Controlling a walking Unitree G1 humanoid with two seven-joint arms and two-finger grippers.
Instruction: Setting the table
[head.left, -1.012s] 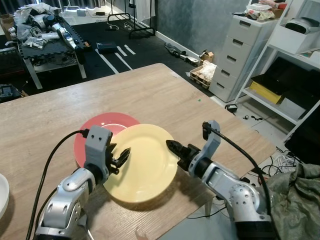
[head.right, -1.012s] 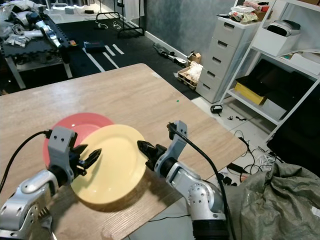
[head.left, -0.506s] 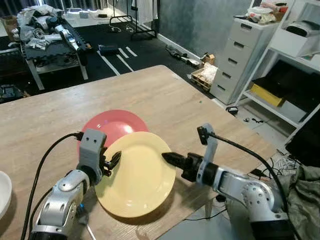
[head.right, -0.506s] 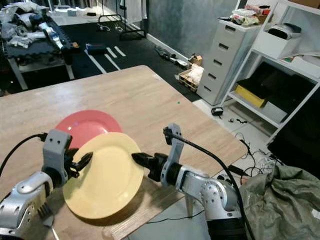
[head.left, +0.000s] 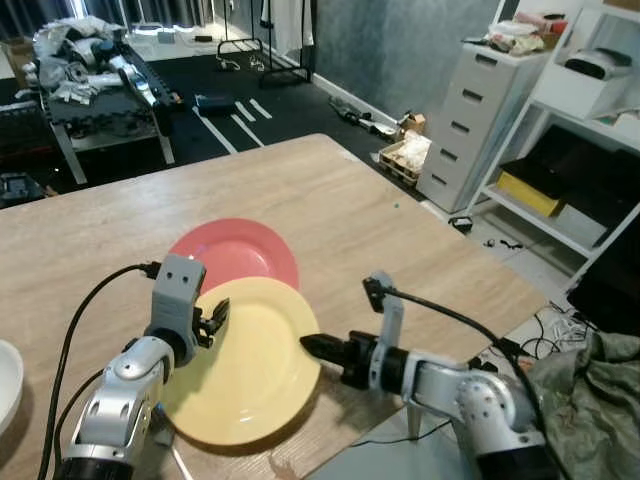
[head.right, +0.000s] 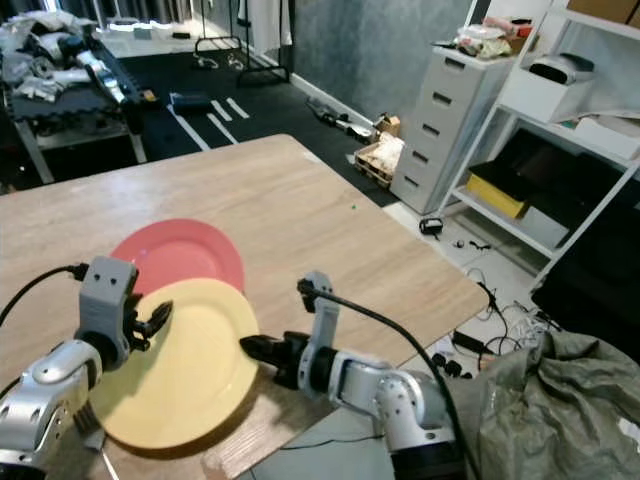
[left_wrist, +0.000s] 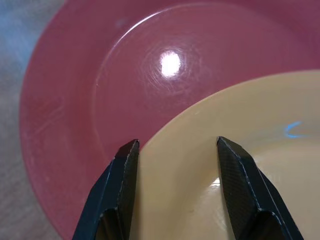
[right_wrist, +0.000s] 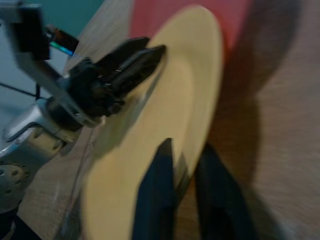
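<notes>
The right gripper (head.left: 312, 346) has its two black fingers pinched on the near-right rim of the yellow plate (head.left: 245, 360), one above and one below the edge. The left gripper (head.left: 215, 318) stands with its fingers spread apart over the plate's far-left rim, gripping nothing. The yellow plate sits tilted near the front edge of the wooden table (head.left: 330, 195), overlapping the pink plate (head.left: 240, 252) behind it. No writing is legible anywhere.
</notes>
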